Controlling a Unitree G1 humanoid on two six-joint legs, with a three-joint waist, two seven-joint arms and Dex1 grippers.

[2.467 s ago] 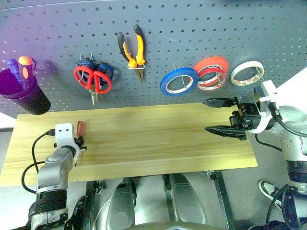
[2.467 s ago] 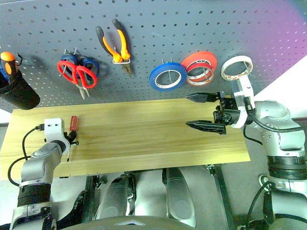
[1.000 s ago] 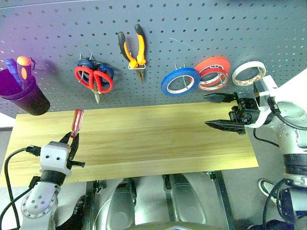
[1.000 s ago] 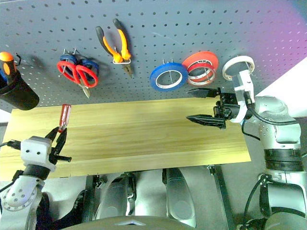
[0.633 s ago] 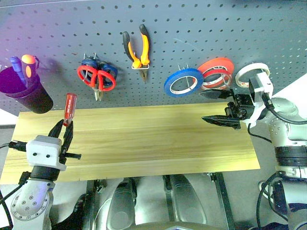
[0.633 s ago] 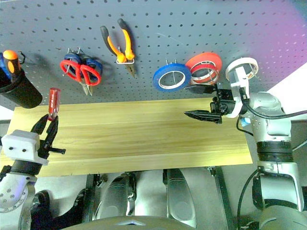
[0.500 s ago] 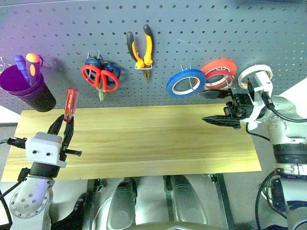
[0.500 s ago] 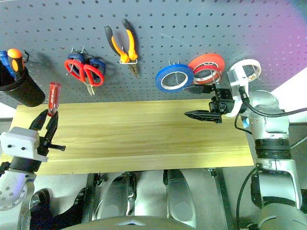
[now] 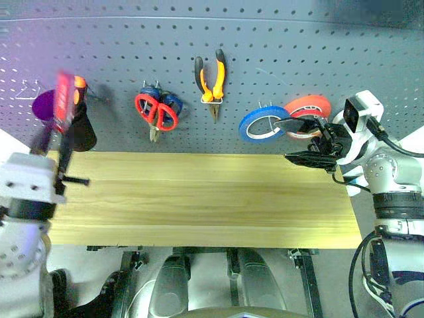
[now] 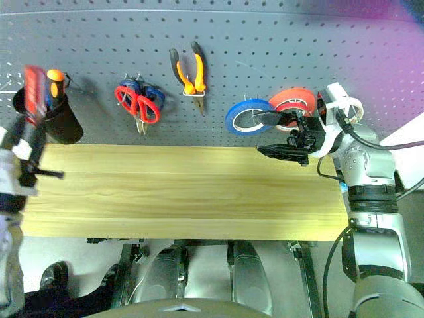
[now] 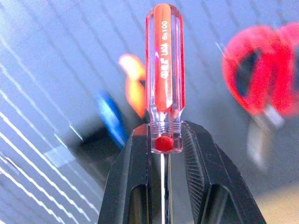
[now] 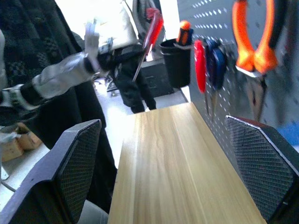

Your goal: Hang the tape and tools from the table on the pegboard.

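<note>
Now the left gripper (image 11: pixel 164 140) has its two black fingers clamped on the red-handled screwdriver (image 11: pixel 165 74), pinching it right where the clear red handle meets the metal shaft, handle sticking up past the fingertips. From the head cam the screwdriver is up at the far left, above the table (image 9: pixel 199 192) edge and in front of the pegboard (image 9: pixel 265 53), just beside a dark cup (image 10: pixel 63 122) w/ an orange-handled tool standing in it.

On the pegboard, left to right: red-handled scissors (image 9: pixel 154 111) hanging over a blue-handled pair, both on the same hook area; long-nosed pliers (image 9: pixel 212 83) w/ orange-and-black handles, nose down; blue tape roll (image 9: pixel 264 123); red tape roll (image 9: pixel 308 109) overlapping just beside it. The whitish tape ring (image 10: pixel 350 106) is at the far right of the board, partly hidden behind the right wrist.

Right gripper (image 10: pixel 278 136) sits in front of the blue and red rolls, fingers wide apart, nothing btwn them, pointing toward the robot's left along the board. Tabletop is bare light wood w/ grain.
</note>
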